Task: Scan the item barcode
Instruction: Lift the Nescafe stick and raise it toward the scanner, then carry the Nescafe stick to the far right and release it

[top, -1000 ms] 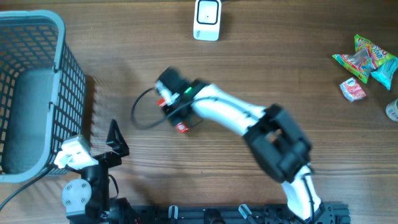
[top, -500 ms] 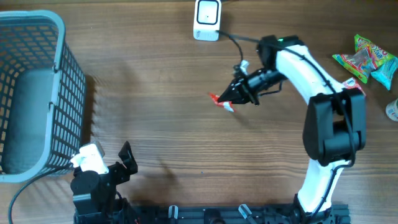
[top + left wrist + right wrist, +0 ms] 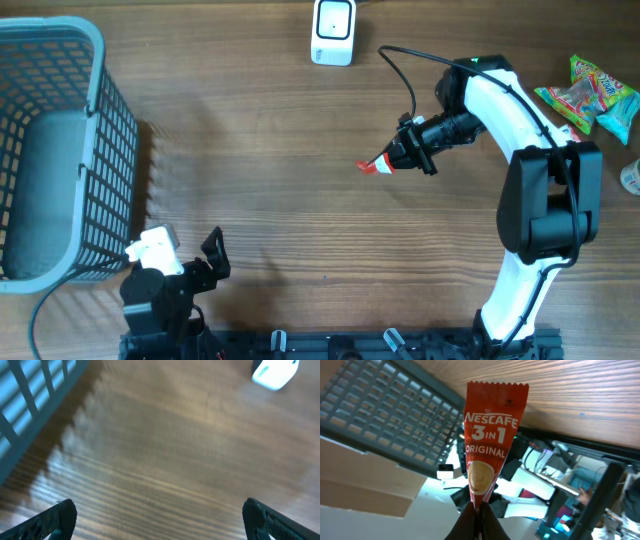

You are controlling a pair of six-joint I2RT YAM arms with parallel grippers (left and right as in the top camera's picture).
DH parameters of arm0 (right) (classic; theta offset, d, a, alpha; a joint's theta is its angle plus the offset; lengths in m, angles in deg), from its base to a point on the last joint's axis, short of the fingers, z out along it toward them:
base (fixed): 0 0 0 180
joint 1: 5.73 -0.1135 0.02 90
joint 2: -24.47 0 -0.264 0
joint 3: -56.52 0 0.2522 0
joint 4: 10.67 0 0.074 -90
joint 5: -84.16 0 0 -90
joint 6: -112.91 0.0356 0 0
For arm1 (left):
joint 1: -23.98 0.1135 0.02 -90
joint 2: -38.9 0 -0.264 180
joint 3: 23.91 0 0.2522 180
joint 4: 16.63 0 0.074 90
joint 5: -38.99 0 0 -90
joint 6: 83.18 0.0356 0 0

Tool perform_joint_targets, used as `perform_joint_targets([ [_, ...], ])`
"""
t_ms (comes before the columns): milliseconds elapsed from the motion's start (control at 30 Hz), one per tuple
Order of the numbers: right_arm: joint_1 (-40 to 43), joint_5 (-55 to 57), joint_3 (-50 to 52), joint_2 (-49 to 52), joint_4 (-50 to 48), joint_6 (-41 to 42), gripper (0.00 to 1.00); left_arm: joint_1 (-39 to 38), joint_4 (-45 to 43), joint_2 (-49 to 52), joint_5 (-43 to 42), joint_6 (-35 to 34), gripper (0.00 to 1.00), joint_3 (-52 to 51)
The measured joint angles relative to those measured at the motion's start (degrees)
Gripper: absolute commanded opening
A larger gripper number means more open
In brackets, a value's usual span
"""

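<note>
Since half a second ago the right gripper (image 3: 398,160) has edged right, jaws pinched on the red coffee sachet (image 3: 372,167) (aloft, below-right of the scanner (image 3: 333,32)), so pickup looks done, the scan itself remains; the left gripper (image 3: 207,262) idles spread wide.

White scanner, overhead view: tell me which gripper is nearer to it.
Right. The right gripper, shut on the red sachet, hangs just below-right of the scanner; the left gripper sits open far off at the front-left.
</note>
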State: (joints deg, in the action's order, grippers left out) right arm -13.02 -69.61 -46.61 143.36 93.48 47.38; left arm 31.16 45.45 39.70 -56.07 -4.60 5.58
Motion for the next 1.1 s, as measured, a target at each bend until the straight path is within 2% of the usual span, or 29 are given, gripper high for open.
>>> perform_joint_targets([
  [100,0.0,2.12,0.0,0.0,0.09,-0.68,0.04,0.0,-10.27,0.04,0.02,0.02,1.0,-5.31],
  [200,0.0,1.27,0.0,0.02,-1.29,-5.75,0.04,0.0,-13.22,0.04,1.36,0.02,1.0,-6.32],
  [333,0.0,-1.88,0.04,0.02,-9.88,-17.29,0.04,0.0,-15.26,0.04,5.99,0.02,1.0,-6.47],
  [533,0.0,-2.8,0.04,0.02,-18.23,-21.44,0.04,0.0,-27.39,0.04,6.88,0.33,1.0,-6.95],
  [800,-0.04,-3.82,0.04,0.0,-26.29,-22.18,0.04,0.0,-30.23,0.04,6.64,6.69,1.0,-8.24],
  [933,-0.11,-10.23,0.07,0.0,-31.58,-27.39,0.04,0.0,-31.63,1.16,5.49,7.82,1.0,-10.12],
  [1100,-0.15,-14.16,0.09,0.0,-43.32,-29.83,0.05,0.0,-31.89,3.04,4.72,8.28,1.0,-10.12],
])
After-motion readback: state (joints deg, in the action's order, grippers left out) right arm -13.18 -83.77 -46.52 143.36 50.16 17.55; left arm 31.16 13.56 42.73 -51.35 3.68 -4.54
